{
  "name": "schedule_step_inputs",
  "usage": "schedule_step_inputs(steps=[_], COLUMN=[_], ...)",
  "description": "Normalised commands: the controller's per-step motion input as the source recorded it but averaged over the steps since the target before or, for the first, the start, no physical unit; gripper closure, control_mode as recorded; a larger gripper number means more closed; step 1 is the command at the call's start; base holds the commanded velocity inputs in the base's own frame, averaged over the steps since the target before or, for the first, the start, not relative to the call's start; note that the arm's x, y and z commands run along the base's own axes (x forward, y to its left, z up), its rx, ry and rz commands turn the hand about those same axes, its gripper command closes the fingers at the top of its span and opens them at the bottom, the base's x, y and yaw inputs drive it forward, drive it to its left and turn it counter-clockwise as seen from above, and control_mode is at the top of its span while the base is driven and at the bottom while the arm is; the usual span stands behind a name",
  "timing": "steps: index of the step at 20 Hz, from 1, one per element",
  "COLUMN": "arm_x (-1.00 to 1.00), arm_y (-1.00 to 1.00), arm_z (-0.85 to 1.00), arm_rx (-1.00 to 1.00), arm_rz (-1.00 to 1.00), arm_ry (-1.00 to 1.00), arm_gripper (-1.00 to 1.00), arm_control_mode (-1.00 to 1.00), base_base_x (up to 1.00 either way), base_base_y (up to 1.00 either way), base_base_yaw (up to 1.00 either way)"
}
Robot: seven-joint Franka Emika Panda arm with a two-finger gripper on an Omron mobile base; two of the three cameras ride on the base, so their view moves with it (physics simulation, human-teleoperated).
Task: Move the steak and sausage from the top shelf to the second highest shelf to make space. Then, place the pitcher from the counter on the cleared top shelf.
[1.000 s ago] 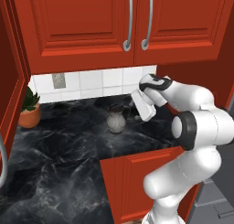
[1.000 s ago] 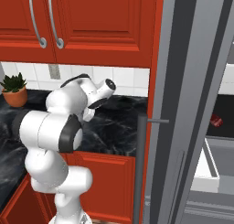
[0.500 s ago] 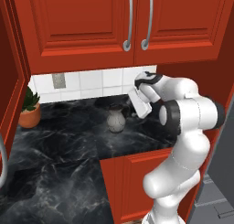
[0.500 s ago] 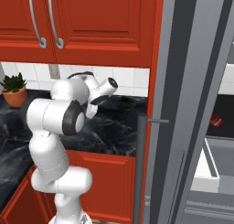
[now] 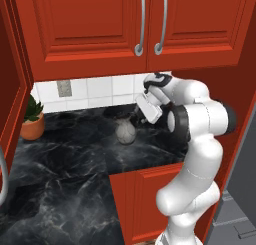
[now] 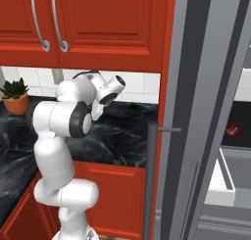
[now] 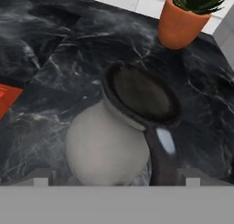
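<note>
Arm folded forward over counter (image 5: 75, 159); tool (image 5: 136, 115) spread wide, angled down just beside pitcher (image 5: 125, 132), not gripping.

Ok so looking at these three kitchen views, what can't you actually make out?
- Pitcher, hand view: its base is hidden behind the gripper's grey body.
- Pitcher handle, left base view: the hand covers that side.
- Pitcher, right base view: hidden behind the arm.
- Top shelf contents, right base view: only a small red thing past the grey door; too small to name.
- Plant pot, hand view: leaves cropped by the top edge.
</note>
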Motion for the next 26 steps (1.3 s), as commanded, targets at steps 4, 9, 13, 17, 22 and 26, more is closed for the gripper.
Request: schedule_step_inputs(steps=[4,9,13,17,22,26], arm_x=[-0.41,-0.47,-0.36,-0.41,-0.12,0.12], arm_y=[0.01,-0.08,-0.27,-0.52,-0.47,-0.05], arm_z=[-0.04,-0.16,-0.34,-0.24,0.00,0.00], arm_rx=[0.00,0.00,0.00,0.00,0.02,0.02], arm_rz=[0.06,0.00,0.00,0.00,0.00,0.00], arm_ry=[0.00,-0.04,-0.08,-0.07,-0.05,0.00], arm_gripper=[-1.00,-1.00,-1.00,-1.00,-1.00,-1.00], arm_control_mode=[-1.00,-1.00,-1.00,-1.00,-1.00,-1.00], base_base_x=[0.00,0.00,0.00,0.00,0.00,0.00], base_base_y=[0.00,0.00,0.00,0.00,0.00,0.00], base_base_yaw=[0.00,0.00,0.00,0.00,0.00,0.00])
